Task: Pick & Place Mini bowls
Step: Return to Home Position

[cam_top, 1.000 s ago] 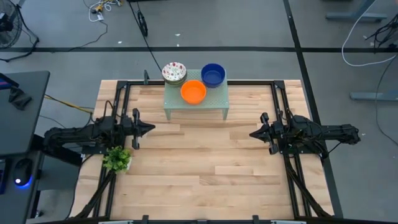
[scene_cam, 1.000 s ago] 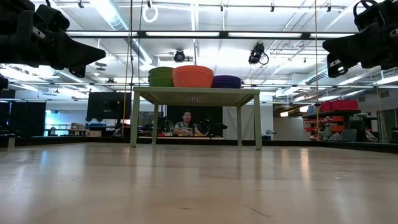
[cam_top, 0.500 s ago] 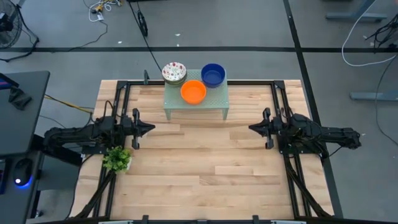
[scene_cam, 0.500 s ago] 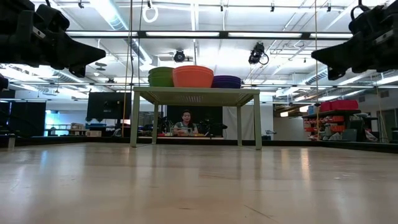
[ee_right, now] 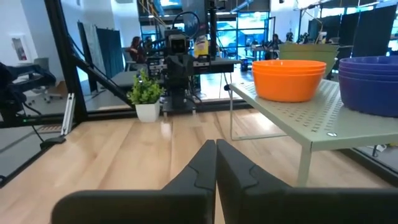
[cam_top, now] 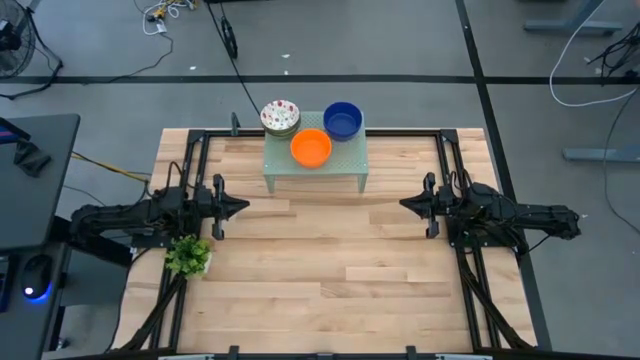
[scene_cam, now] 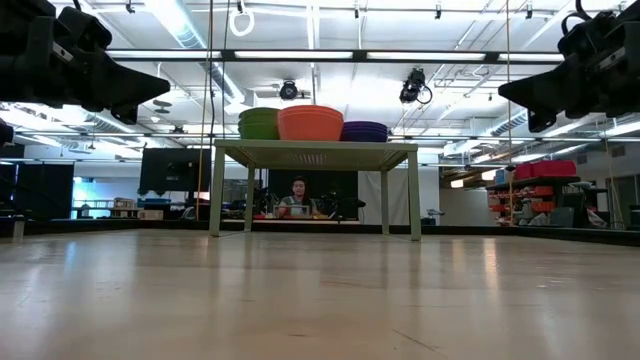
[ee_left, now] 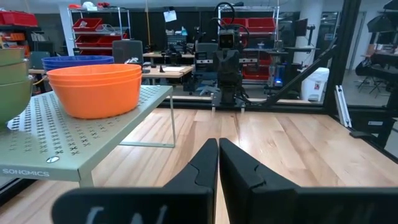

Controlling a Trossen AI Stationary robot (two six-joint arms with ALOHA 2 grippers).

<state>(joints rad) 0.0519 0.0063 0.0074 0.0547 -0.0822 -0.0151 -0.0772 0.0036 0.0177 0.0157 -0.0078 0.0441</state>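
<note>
1. The left arm lies low and level along the table's left side, pointing in toward the middle. The left gripper (cam_top: 243,206) has its two fingers pressed together with nothing between them.
2. One small green plant (cam_top: 188,256) stands just beside that arm, by the left edge of the wooden table (cam_top: 320,280).
3. One pale green mesh stand (cam_top: 345,170) sits at the far middle of the table. It is between the two arms and well apart from both grippers.
4. All the bowls are on top of the stand, in three stacks, one of each kind. From the left come the white speckled bowls (cam_top: 280,116) at the far left corner. The orange bowls (cam_top: 311,148) are nearer the front edge, and the blue bowls (cam_top: 342,120) are at the far right.
5. From where I stand I cannot tell how many bowls each stack holds. The orange and blue stacks each show more than one rim.
6. The right arm mirrors the left, low and level along the right side and pointing inward. The right gripper (cam_top: 404,207) is closed and empty, with the blue stack the nearest to it.
</note>
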